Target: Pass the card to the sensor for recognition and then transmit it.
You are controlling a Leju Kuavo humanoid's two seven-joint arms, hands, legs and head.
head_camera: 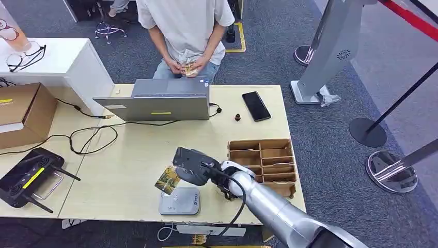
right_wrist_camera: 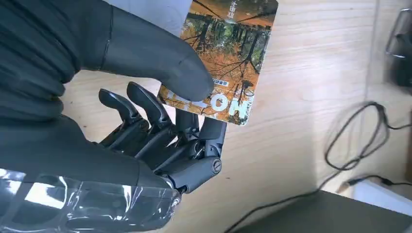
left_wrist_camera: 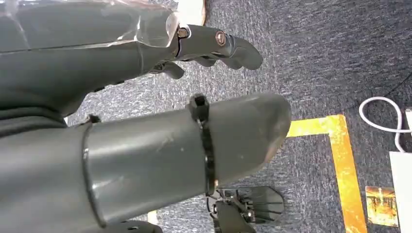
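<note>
My right hand (head_camera: 192, 166) pinches a card (head_camera: 167, 180) printed with an autumn forest photo, thumb on its face and fingers behind it. In the right wrist view the card (right_wrist_camera: 224, 58) stands out past the thumb of that hand (right_wrist_camera: 145, 116). The card hangs just above the left edge of the grey card sensor (head_camera: 180, 201) at the table's front edge. My left hand (left_wrist_camera: 160, 111) hangs over the carpet, fingers apart and holding nothing.
A brown divided tray (head_camera: 263, 163) sits right of the sensor. A laptop (head_camera: 161, 101), black phone (head_camera: 256, 106), cables (head_camera: 93, 136), remote controller and cardboard box (head_camera: 20, 111) share the table (head_camera: 129, 160). A person (head_camera: 185, 31) sits behind it.
</note>
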